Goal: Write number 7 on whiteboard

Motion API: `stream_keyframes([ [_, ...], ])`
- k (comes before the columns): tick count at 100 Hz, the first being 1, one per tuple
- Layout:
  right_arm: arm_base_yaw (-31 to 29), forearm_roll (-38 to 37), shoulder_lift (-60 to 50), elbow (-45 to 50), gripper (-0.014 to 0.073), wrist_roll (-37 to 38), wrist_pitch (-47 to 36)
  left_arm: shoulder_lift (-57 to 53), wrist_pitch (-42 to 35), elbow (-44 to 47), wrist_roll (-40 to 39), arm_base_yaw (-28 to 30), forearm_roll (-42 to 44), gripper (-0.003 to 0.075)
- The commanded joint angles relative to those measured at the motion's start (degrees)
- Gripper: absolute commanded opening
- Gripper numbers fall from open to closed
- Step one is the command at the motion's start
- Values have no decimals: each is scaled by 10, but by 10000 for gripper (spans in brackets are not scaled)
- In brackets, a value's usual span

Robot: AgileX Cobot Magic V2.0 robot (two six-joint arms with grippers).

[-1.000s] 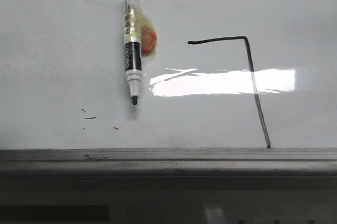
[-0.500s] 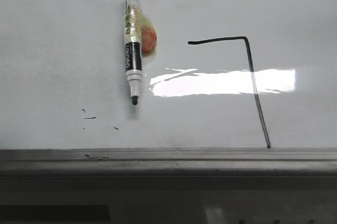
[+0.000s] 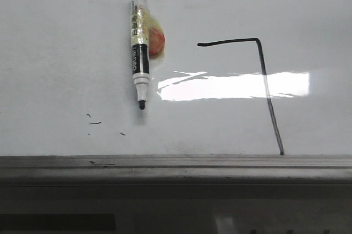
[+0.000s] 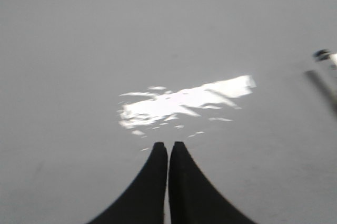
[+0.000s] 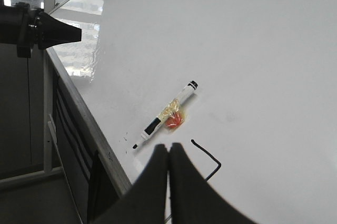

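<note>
Front view: thin black number 7 [image 3: 263, 74] on glossy whiteboard [image 3: 55, 52]; cylindrical marker [image 3: 139, 38] alongside. Both jaws together.

Robot test bench, bare whiteboard [image 3: 66, 52] on grey metal frame [image 5: 50, 129], dim room behind

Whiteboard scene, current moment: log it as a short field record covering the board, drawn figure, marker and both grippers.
surface: large glossy white whiteboard with bright glare, grey metal ledge along its near edge
figure: thin black marker-line number 7, bar and slanted downstroke drawn
marker: uncapped black-and-white marker pen lying on the board left of the figure, yellowish tape and an orange-red piece at its middle
stray marks: tiny black specks
left gripper: shut, holds nothing
right gripper: shut, holds nothing, off the board
</note>
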Motion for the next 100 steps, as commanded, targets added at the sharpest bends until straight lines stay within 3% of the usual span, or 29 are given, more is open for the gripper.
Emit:
stream_keyframes([
  [1,-5,-17,8,-12,-44,1,-40,-27,-1,3,-103,62,94,-20],
  [16,-5,-17,8,-12,-44,1,-40,-69,13,38,-163,87,152,-20],
  [31,-5,-17,8,-12,-44,1,-40,-67,9,42,-329,59,288,-20],
  [38,-5,-17,8,-12,-44,1,-40,-67,14,45,-373,45,313,-20],
  [63,-5,-17,8,-12,-44,1,-40,-67,42,112,-380,20,302,-20],
  [100,-5,-17,8,-12,-44,1,-40,-67,41,111,-380,21,304,-20],
])
